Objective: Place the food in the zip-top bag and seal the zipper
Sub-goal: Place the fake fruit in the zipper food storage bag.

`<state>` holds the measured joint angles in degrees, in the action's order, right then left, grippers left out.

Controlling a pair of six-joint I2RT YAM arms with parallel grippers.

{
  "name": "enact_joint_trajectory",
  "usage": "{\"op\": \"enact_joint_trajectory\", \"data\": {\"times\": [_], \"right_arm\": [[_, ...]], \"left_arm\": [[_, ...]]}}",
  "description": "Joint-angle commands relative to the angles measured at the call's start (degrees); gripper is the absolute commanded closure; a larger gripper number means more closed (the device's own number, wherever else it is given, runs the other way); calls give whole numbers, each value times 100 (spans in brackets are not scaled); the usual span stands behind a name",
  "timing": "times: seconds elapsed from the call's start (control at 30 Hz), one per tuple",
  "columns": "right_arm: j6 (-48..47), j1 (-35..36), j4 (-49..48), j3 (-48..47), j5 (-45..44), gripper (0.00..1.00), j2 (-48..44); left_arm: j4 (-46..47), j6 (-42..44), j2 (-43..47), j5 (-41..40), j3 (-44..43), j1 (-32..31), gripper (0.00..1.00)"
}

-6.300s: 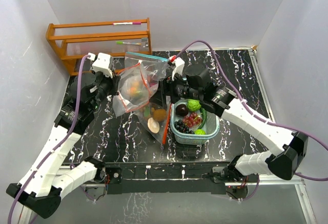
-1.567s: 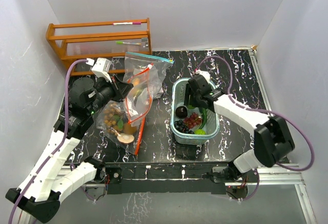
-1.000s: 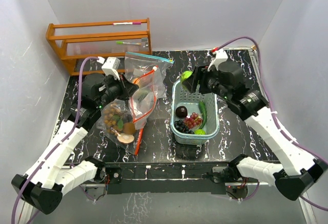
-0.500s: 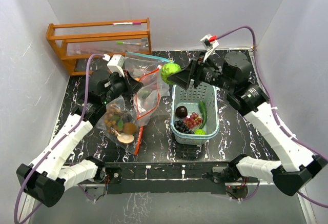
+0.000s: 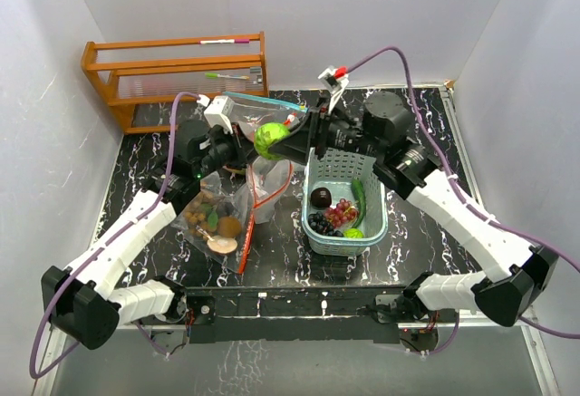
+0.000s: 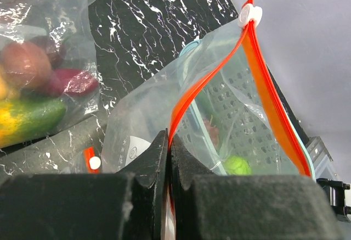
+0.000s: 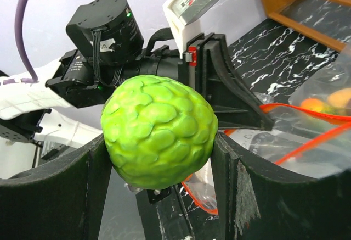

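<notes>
Since half a second ago, our right gripper (image 5: 275, 139) has carried the bumpy green toy fruit (image 7: 159, 138) leftward from the teal basket (image 5: 375, 224) to just above the zip-top bag (image 6: 219, 102), jaws clamped on it. Our left gripper (image 6: 169, 141) pinches the orange zipper strip (image 6: 269, 102), holding the mouth up. We judge this mid-loading: next, lower the fruit into the opening and release.

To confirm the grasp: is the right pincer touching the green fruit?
Touching. Right wrist view: the right pincer presses the green fruit on both sides.
</notes>
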<state>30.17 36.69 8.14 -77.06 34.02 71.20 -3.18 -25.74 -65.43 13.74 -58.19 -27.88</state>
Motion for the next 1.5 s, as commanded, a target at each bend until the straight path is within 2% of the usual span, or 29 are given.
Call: {"op": "enact_joint_trajectory", "data": {"times": [0.0, 0.37, 0.53, 0.63, 0.7, 0.8, 0.9, 0.97, 1.07, 1.33, 1.47], "right_arm": [[-20, 336, -410, -89, -235, 72, 180], [-268, 543, 435, 470, -1883, 73, 337], [-370, 549, 908, 746, -2942, 72, 313], [-386, 549, 1083, 759, -3219, 70, 323], [-389, 546, 1129, 714, -3274, 62, 342], [-389, 547, 1137, 606, -3303, 39, 350], [-396, 549, 1128, 517, -3221, 35, 323], [-369, 549, 1111, 470, -3182, 17, 273], [-355, 548, 1072, 429, -3115, 3, 176], [-419, 542, 1041, 92, -2874, 2, -133], [-509, 542, 1571, -372, -3404, 2, -410]], "left_arm": [[214, 26, -51, -3, -87, -92, 100], [-121, 183, 230, -162, -310, -113, 100], [-266, 200, 377, -129, -378, -110, 100], [-301, 196, 450, -130, -385, -113, 100], [-317, 183, 477, -142, -386, -113, 100], [-336, 176, 474, -135, -381, -112, 100], [-300, 157, 478, -134, -334, -113, 100], [-268, 136, 479, -130, -301, -113, 100], [-220, 101, 460, -102, -283, -112, 100], [-174, 61, 393, -101, -289, -113, 100], [-266, 93, 377, -164, -352, -112, 100]]}}
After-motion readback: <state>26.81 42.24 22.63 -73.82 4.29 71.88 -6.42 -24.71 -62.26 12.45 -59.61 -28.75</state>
